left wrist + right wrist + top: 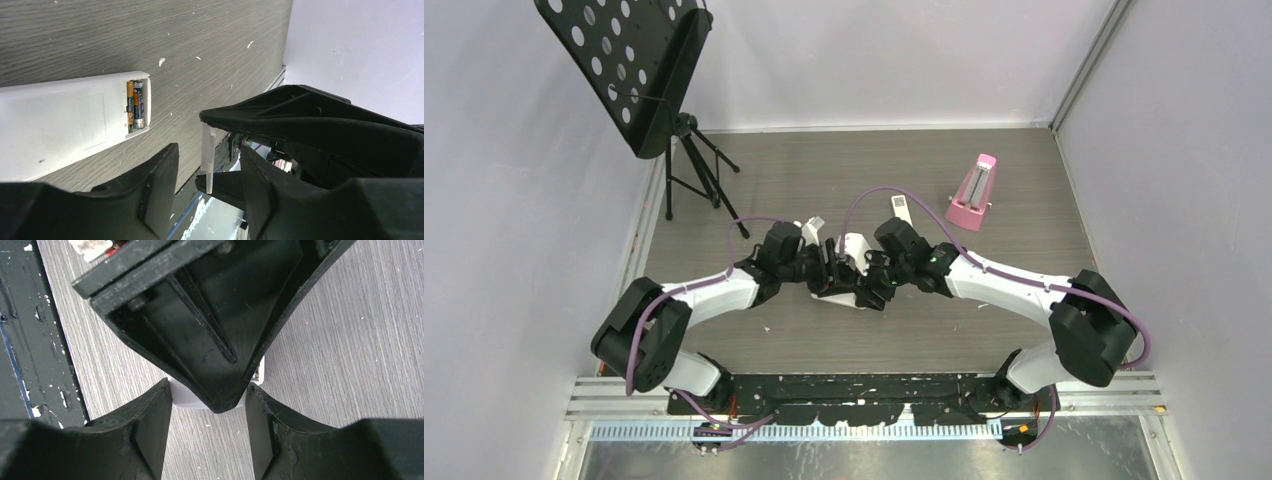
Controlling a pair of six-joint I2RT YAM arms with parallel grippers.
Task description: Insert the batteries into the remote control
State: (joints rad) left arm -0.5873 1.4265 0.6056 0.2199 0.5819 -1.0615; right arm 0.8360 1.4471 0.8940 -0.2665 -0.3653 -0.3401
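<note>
The remote control (55, 125) lies back-up on the grey wood table, its end compartment uncovered with two batteries (136, 105) side by side inside. In the top view the remote control (854, 246) shows between both grippers at mid-table. A thin white battery cover (207, 157) stands edge-on, pinched at its ends by the right gripper's fingers (300, 120). My left gripper (208, 149) straddles that cover, open, with a gap on each side. My right gripper (209, 390) is shut on the cover (192, 400); the left gripper's body hides most of it. The two grippers, left (829, 268) and right (871, 276), nearly touch.
A pink metronome (972, 193) stands at the back right. A slim white remote (902, 208) lies just behind the grippers. A black music stand (639, 70) occupies the back left corner. The table's black near edge (30, 340) is close.
</note>
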